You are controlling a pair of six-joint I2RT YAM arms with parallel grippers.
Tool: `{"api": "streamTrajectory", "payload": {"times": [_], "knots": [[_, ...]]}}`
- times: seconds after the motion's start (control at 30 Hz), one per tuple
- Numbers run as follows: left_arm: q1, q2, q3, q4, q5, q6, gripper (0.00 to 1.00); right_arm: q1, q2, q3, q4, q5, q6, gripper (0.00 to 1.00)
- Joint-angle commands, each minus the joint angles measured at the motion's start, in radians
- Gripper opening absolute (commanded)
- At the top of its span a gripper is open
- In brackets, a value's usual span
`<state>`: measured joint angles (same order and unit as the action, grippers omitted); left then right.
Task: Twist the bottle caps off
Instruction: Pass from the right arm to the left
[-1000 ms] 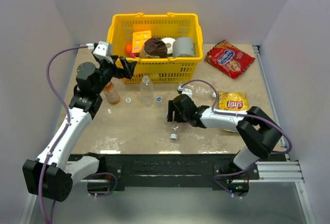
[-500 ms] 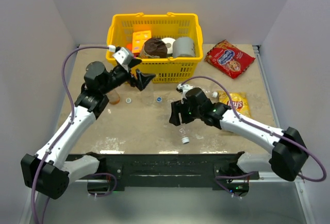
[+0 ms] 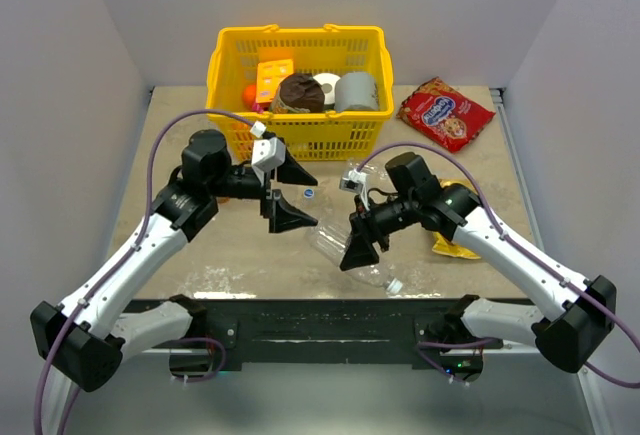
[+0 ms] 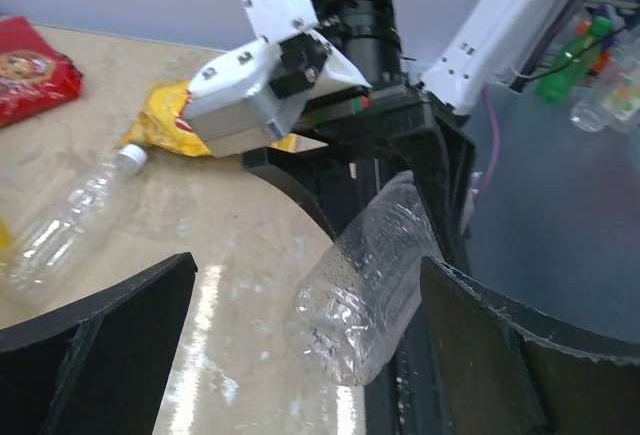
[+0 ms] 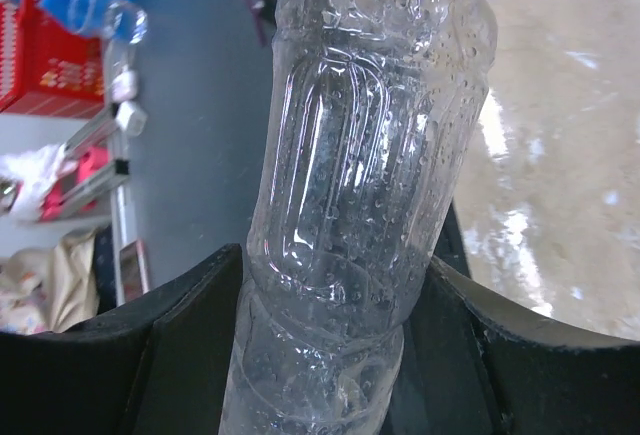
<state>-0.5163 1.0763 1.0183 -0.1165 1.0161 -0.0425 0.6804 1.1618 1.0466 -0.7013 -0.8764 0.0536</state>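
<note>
Right end effector (image 5: 325, 350) grips bottle (image 5: 370, 155) (clear)

yellow basket (image 3: 330, 137) (packed full) | red snack bag (image 3: 445, 113) far right | chips bag (image 4: 160, 120)

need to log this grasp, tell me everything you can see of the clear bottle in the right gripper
The clear ribbed plastic bottle is colourless, looks empty, its wall speckled with droplets. The right gripper clamps its body from both sides; nothing else touches it. It hangs tilted above the beige table's front edge, rounded base toward the left gripper. Its neck end has a white cap.
</note>
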Motion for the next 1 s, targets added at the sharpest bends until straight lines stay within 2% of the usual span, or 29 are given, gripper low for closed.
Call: {"api": "streamTrajectory", "payload": {"times": [0.0, 0.07, 0.17, 0.3, 0.43, 0.57, 0.7, 0.77, 0.97], "knots": [[-0.016, -0.05, -0.01, -0.133, 0.107, -0.016, 1.0, 0.008, -0.024, 0.064, -0.072, -0.182, -0.049, 0.49], [-0.03, -0.05, -0.021, -0.155, 0.176, -0.022, 1.0, 0.022, -0.022, 0.073, -0.095, -0.19, -0.084, 0.49], [-0.053, -0.055, -0.032, -0.167, 0.19, -0.037, 1.0, 0.059, -0.014, 0.084, -0.119, -0.161, -0.093, 0.48], [-0.108, -0.021, -0.026, -0.233, 0.174, -0.022, 1.0, 0.085, 0.006, 0.121, -0.135, -0.141, -0.11, 0.46], [-0.159, 0.02, -0.001, -0.311, 0.079, 0.026, 1.0, 0.088, 0.012, 0.147, -0.124, -0.128, -0.106, 0.46], [-0.2, 0.06, 0.02, -0.351, 0.075, 0.058, 0.99, 0.088, 0.024, 0.164, -0.122, -0.082, -0.106, 0.46], [-0.226, 0.083, 0.029, -0.351, 0.072, 0.076, 0.91, 0.09, 0.048, 0.173, -0.141, -0.067, -0.126, 0.46], [-0.226, 0.089, 0.023, -0.335, 0.067, 0.07, 0.83, 0.088, 0.055, 0.171, -0.147, -0.062, -0.135, 0.46], [-0.226, 0.105, 0.02, -0.292, 0.073, 0.056, 0.8, 0.09, 0.065, 0.167, -0.145, -0.062, -0.15, 0.46]]}}
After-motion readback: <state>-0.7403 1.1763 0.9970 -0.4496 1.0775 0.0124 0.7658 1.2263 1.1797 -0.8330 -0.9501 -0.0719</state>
